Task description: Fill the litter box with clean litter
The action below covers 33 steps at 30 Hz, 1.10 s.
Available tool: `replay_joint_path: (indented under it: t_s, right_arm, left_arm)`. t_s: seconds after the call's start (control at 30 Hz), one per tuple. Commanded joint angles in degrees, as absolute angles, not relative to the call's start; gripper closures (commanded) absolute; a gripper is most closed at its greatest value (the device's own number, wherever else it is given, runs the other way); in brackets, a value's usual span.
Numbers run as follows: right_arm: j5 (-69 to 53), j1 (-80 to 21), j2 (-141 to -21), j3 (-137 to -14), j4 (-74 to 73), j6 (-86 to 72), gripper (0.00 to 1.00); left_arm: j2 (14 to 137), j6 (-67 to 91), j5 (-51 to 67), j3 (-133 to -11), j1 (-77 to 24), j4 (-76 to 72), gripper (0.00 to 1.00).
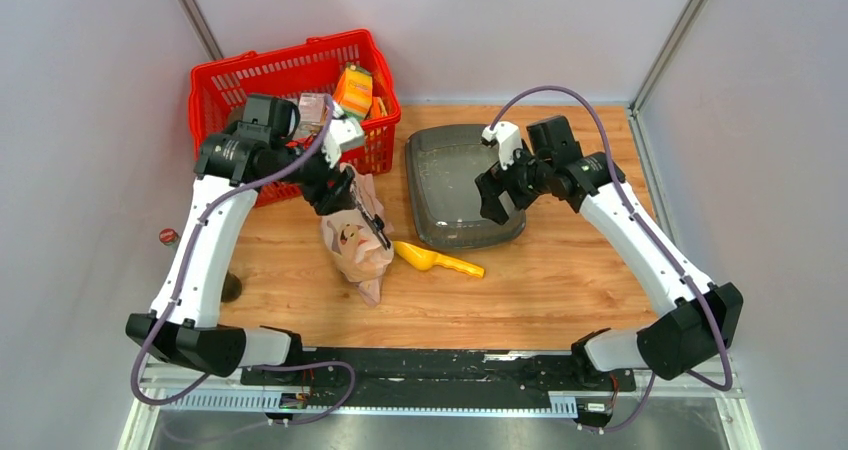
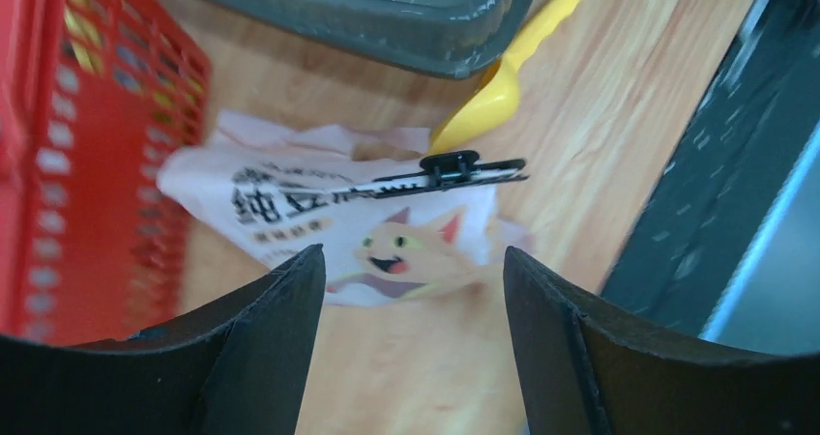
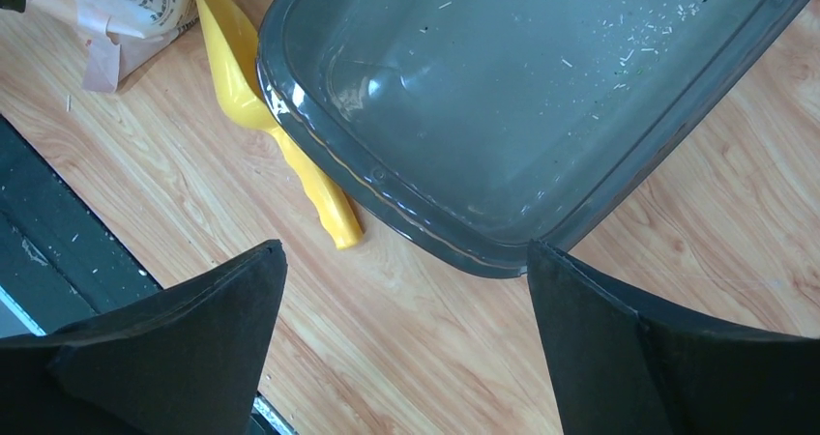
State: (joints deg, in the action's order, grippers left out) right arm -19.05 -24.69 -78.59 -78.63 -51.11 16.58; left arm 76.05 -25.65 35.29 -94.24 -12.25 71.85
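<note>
The dark grey litter box (image 1: 455, 185) sits in the middle of the table and holds only a few specks; it also shows in the right wrist view (image 3: 522, 97) and the left wrist view (image 2: 387, 10). No clean litter shows. A beige paper bag with a cartoon cat (image 1: 357, 248) lies left of the box, with a black clip (image 2: 454, 169) across its top. A yellow scoop (image 1: 437, 260) lies between the bag and the box. My left gripper (image 2: 411, 261) is open and empty above the bag (image 2: 319, 213). My right gripper (image 3: 406, 251) is open and empty above the box's near right rim.
A red mesh basket (image 1: 250, 80) with several packets stands at the back left, close behind my left arm. The scoop's handle (image 3: 324, 203) lies against the box's rim. A black rail (image 1: 430, 365) runs along the table's near edge. Walls close in on both sides.
</note>
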Motion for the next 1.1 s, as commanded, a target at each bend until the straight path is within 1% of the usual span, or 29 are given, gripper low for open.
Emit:
replay_joint_path:
  t_s: [0.0,0.03,0.13,0.27,0.4,0.47,0.63,0.77,0.93,0.97,1.07]
  right_arm:
    - [-21.3,-24.6,-75.9,-78.0,-50.1,17.8,0.02]
    - [-21.6,-24.6,-75.8,-78.0,-50.4,18.0,0.02]
    - [-22.9,-24.5,-74.7,-77.5,-52.6,19.7,0.01]
    - [-24.3,-24.5,-72.2,-75.6,-55.2,21.6,0.0]
    - [-26.0,-24.5,-70.8,-76.0,-59.4,22.9,0.0]
    - [-25.5,-24.5,-70.4,-77.7,-61.6,22.8,0.0]
    - [-22.8,-24.5,-68.5,-79.6,-61.2,23.3,0.0]
    - [-13.8,-24.5,-70.0,-81.4,-58.9,19.1,0.0]
    - [-18.3,-24.6,-70.2,-83.0,-61.2,20.8,0.0]
    - [-20.2,-24.5,-70.1,-82.4,-61.3,21.8,0.0]
    - [-21.5,-24.6,-70.1,-80.3,-60.6,21.8,0.0]
  left_arm:
    - [78.2,-68.2,38.1,-95.5,-14.3,78.5,0.24]
    - [80.2,-77.5,36.2,-96.0,-15.2,79.9,0.26]
    - [84.3,-88.8,34.2,-96.9,-15.9,81.7,0.28]
    - [88.4,-95.3,32.1,-97.6,-17.3,79.4,0.28]
    - [92.5,-101.5,27.5,-98.9,-19.0,83.0,0.28]
    - [95.4,-102.8,25.1,-100.2,-19.2,87.3,0.31]
    - [98.2,-105.5,20.5,-99.1,-19.2,89.8,0.33]
    - [99.1,-107.1,17.5,-96.0,-19.2,89.4,0.34]
    - [98.8,-105.7,16.2,-95.1,-19.2,91.1,0.36]
    - [98.9,-105.2,16.2,-94.8,-19.2,92.1,0.37]
    - [98.8,-104.2,16.1,-93.0,-19.2,93.4,0.49]
